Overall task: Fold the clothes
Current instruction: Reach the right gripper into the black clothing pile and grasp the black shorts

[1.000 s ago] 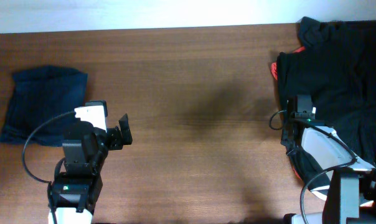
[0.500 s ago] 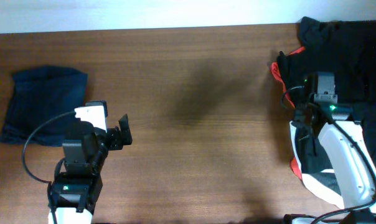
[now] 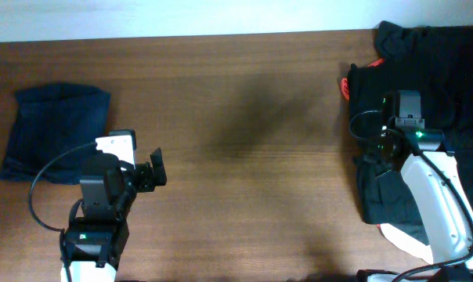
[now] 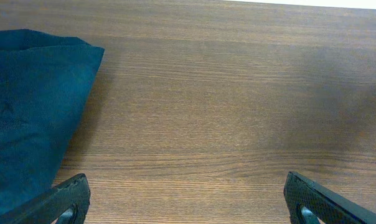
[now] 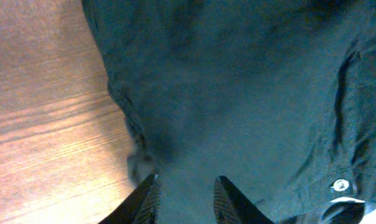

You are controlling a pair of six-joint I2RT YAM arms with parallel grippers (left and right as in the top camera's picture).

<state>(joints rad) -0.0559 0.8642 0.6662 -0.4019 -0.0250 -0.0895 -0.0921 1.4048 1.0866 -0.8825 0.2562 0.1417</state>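
Note:
A heap of dark clothes (image 3: 432,70) lies at the table's right end, with a red edge (image 3: 345,88) showing at its left side. My right gripper (image 3: 377,149) is raised above the heap's left part. In the right wrist view the gripper (image 5: 185,199) has its jaws a little apart, with the tips above dark cloth (image 5: 238,81) close to the cloth's left edge. A folded dark blue garment (image 3: 56,129) lies at the far left and also shows in the left wrist view (image 4: 26,112). My left gripper (image 3: 152,168) (image 4: 188,202) is wide open and empty over bare wood.
The wooden table (image 3: 244,117) runs between the two arms. A white piece of cloth (image 3: 401,235) sticks out under the dark cloth by the right arm. A white button (image 5: 340,185) sits on the dark cloth to the right of the fingers.
The right arm reached farther back over the heap. Dark cloth now covers the red and white garment that showed at the heap's front left. The left arm has not moved.

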